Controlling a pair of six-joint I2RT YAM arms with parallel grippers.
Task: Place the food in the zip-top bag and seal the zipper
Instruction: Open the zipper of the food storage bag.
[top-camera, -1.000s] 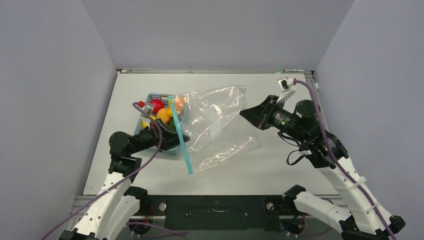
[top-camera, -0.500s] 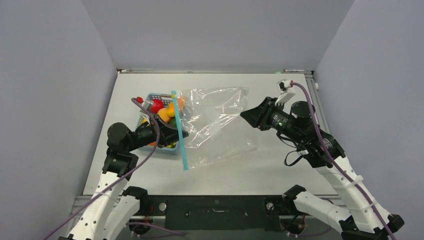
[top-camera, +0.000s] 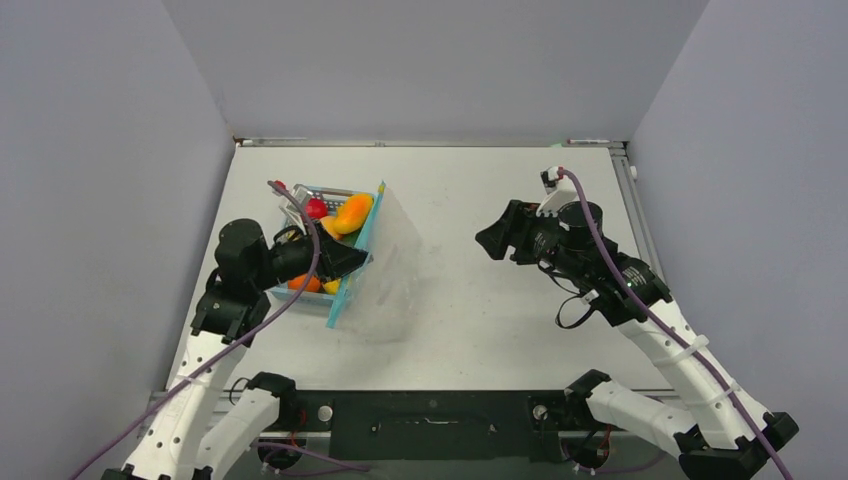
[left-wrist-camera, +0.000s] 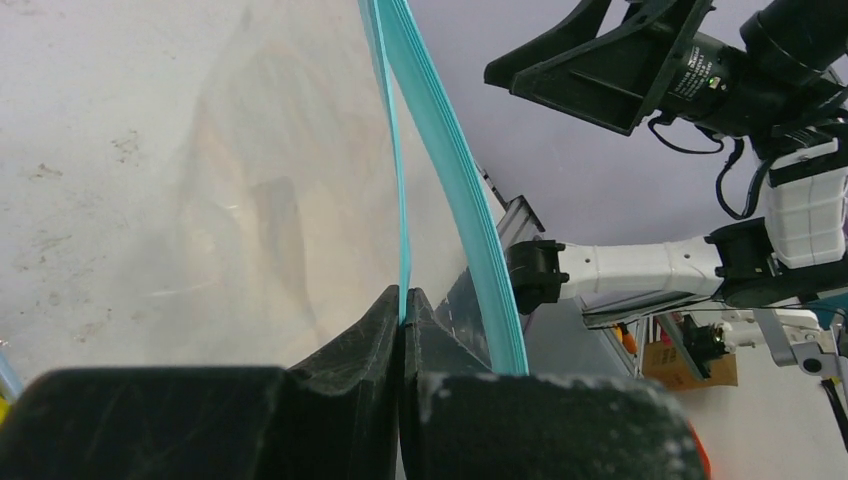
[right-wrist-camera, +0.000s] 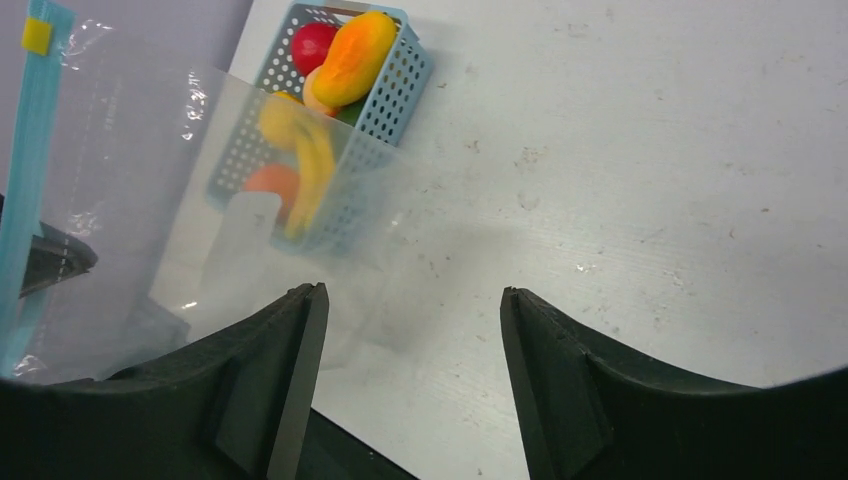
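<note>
The zip-top bag (top-camera: 395, 270) hangs upright as a clear sheet beside the basket, with its light-blue zipper (top-camera: 375, 212) running diagonally. My left gripper (top-camera: 356, 262) is shut on one lip of the zipper (left-wrist-camera: 400, 200), seen pinched between its jaws (left-wrist-camera: 403, 300); the other lip (left-wrist-camera: 460, 200) bows away. The food (top-camera: 352, 212), orange, red and yellow pieces, lies in the blue basket (top-camera: 322, 189). My right gripper (top-camera: 487, 240) stands open to the right of the bag with nothing between its fingers (right-wrist-camera: 410, 300). Through the bag (right-wrist-camera: 150, 200) I see the basket (right-wrist-camera: 400, 90) and food (right-wrist-camera: 352, 58).
A yellow slider tab (right-wrist-camera: 37, 35) sits at the end of the zipper (right-wrist-camera: 25, 170). Grey walls close in the table on three sides. Bare tabletop (top-camera: 480, 310) lies between the bag and the right arm.
My right gripper opened and let go of the bag. The bag swung left and now hangs from my left gripper beside the basket.
</note>
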